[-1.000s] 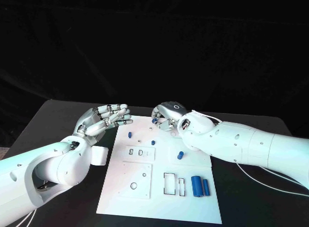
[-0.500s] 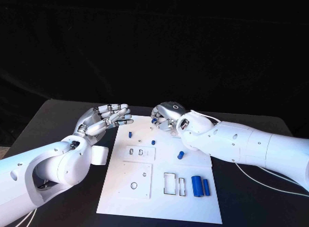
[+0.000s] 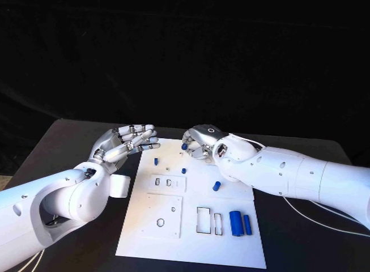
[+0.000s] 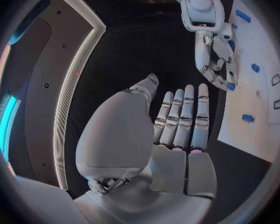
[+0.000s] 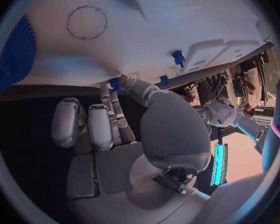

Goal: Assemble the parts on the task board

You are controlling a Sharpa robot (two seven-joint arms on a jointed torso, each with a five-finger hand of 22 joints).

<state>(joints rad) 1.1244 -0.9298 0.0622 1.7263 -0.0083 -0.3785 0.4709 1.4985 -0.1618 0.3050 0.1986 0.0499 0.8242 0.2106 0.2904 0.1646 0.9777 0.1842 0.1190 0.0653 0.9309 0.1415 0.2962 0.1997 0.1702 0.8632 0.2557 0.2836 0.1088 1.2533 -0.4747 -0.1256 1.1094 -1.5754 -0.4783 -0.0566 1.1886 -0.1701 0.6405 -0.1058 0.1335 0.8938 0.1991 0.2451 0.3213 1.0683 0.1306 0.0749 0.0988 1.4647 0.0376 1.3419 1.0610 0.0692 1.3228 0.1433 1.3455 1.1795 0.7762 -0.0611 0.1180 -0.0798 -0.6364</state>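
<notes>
Black worktop [image 3: 79, 136] and dark backdrop frame your scene, with the white task board [image 3: 193, 238] lying in the middle. At the left, your left robot hand [image 3: 123, 144] hovers just off the board's far left corner, fingers straight and apart, grasping nothing. Moving right across the board, small blue parts lie loose: one short peg [image 3: 156, 161] near the far edge, another [image 3: 184, 169] beside it, a third [image 3: 216, 185] nearer the middle, and two longer blue cylinders [image 3: 235, 222] by the near right corner next to the rectangular slots [image 3: 203, 220]. Further right, your right robot hand [image 3: 199, 143] sits over the board's far edge with fingers curled around a small blue part [image 3: 185, 145] at the fingertips; it appears to be letting go of it. Your main risk, I judge, is that the opening fingers knock or tilt the part as they let go of it. Watch too that the broad right forearm does not sweep the loose pegs beneath it.
</notes>
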